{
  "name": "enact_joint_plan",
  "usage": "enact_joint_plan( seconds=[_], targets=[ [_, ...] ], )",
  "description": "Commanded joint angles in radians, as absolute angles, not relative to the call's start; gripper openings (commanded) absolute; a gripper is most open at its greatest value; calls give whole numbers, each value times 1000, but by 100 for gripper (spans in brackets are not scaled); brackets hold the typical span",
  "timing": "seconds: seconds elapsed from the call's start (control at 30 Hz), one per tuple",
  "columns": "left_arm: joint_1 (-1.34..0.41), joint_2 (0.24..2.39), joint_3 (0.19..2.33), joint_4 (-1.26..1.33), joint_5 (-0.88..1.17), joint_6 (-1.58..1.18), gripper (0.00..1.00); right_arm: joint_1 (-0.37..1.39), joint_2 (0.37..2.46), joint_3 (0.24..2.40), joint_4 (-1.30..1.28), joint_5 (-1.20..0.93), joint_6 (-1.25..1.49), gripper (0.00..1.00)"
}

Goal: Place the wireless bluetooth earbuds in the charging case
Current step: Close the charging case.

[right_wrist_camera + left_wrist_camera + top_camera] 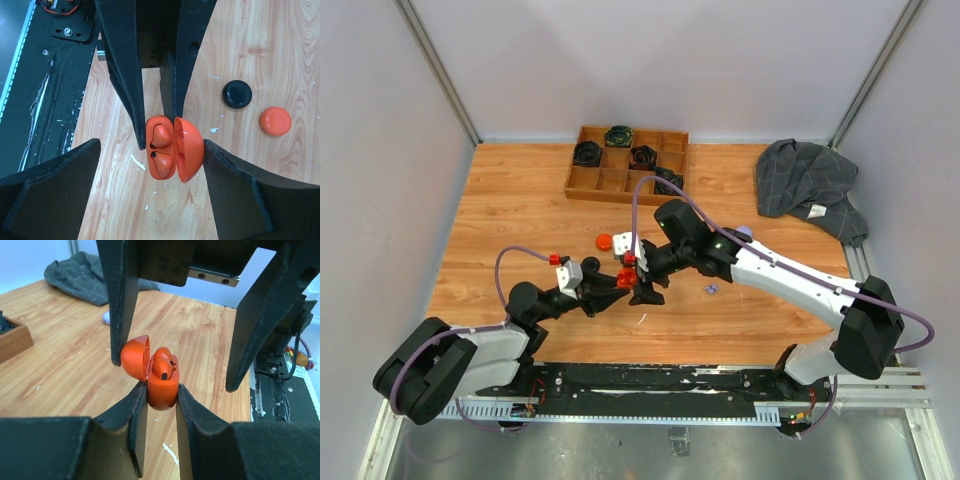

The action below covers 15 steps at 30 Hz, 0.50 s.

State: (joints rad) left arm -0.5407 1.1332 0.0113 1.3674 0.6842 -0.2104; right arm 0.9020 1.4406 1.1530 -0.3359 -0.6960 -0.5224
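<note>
The left gripper [161, 388] is clamped on the lower body of the orange charging case [161, 172], holding it above the wooden table [520, 200] in front of the arm bases. The case's lid [189, 149] stands swung open. Two orange-red earbuds [161, 136] sit in the case's sockets, one above the other in the right wrist view. How deeply they are seated is hard to judge.

The right gripper [151, 142] is spread wide around the case. One of its fingers [121, 305] touches the outside of the lid, and the other stands well clear. From overhead the two grippers meet at the case, which shows orange-red between them.

A round black case [237, 94] and a round orange case [275, 120] lie closed near each other on the table. A tiny lavender earbud [711, 289] lies beside the right arm, its shape too small to read. A compartmented wooden tray [582, 183] at the far edge holds dark round items that are hard to identify. A crumpled grey cloth [807, 178] lies at the far right.
</note>
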Motion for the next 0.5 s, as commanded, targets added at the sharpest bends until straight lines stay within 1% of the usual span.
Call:
enact_joint_plan(
  seconds=[0.0, 0.23, 0.47],
  targets=[
    [-546, 1121, 31, 1333, 614, -212, 3, 892, 1429, 1172, -390, -762, -551, 82],
    [-546, 1114, 31, 1302, 570, -209, 2, 891, 1406, 1165, -429, -762, -564, 78],
    [-546, 1112, 35, 1284, 557, -207, 2, 891, 1370, 1151, -434, -727, -555, 77]
  ],
)
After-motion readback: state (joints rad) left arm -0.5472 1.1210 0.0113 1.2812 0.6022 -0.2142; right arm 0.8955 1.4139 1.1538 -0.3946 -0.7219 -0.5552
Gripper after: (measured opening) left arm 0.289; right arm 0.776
